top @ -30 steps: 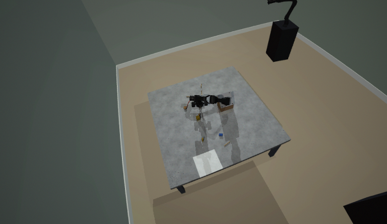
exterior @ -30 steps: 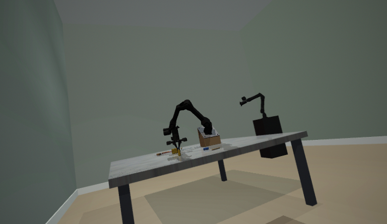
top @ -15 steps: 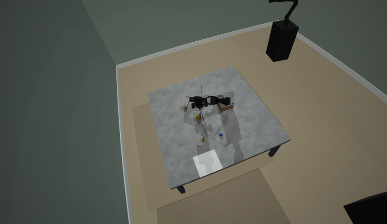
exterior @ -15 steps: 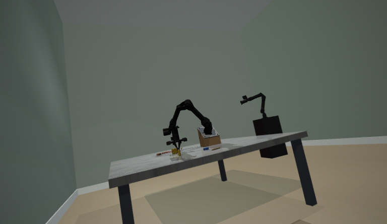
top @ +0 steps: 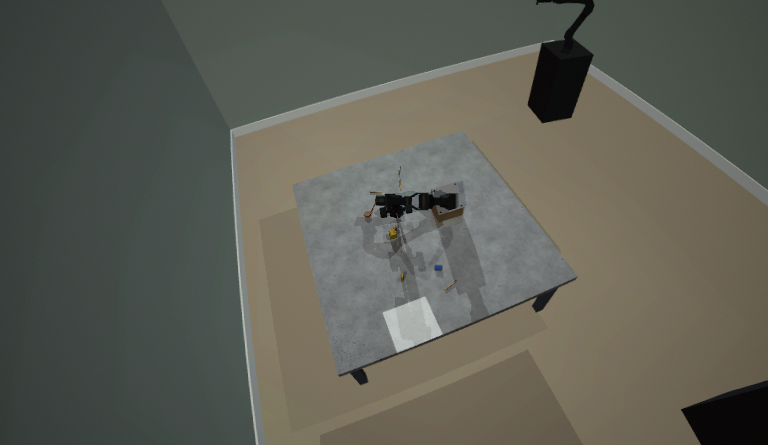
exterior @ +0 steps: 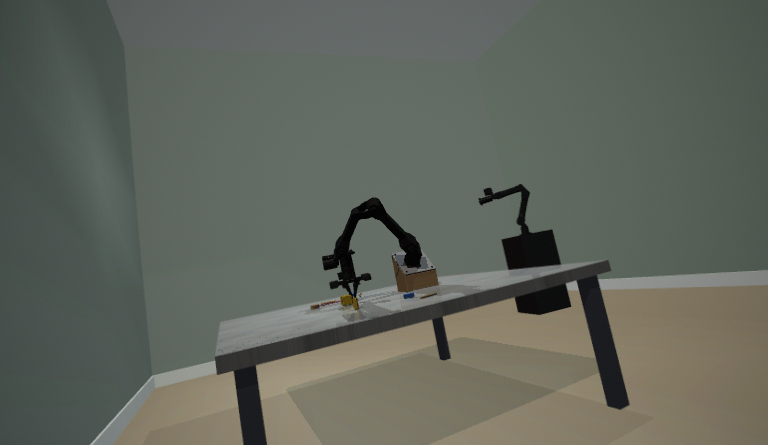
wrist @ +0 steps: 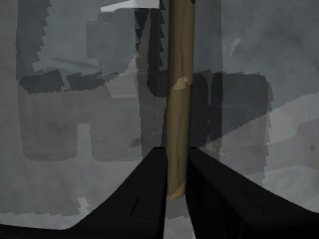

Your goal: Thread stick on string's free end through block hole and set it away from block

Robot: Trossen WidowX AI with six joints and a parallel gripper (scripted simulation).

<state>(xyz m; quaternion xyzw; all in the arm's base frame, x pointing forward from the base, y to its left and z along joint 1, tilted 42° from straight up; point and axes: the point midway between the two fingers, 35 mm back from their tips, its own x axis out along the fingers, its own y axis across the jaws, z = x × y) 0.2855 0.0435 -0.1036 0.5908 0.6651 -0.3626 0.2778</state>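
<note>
My gripper (wrist: 172,157) (exterior: 354,296) is shut on a thin wooden stick (wrist: 180,45). The fingers hold it near one end, and the stick runs up out of the top of the wrist view. The round wooden button (top: 367,214) (exterior: 314,306) lies on the table left of the gripper. A red string (top: 372,207) (exterior: 329,303) leads from it toward the gripper and is lost behind it. No block shows in the wrist view. I cannot make out the block with the hole, or whether the string passes through it, in the top and exterior views.
A yellow piece (top: 393,233) (exterior: 346,300) lies close to the gripper. A smaller yellow piece (top: 402,276) (exterior: 355,303), a blue piece (top: 437,267) (exterior: 408,295) and a loose stick (top: 450,285) (exterior: 428,295) lie farther off. Another stick (top: 375,192) lies beside the arm.
</note>
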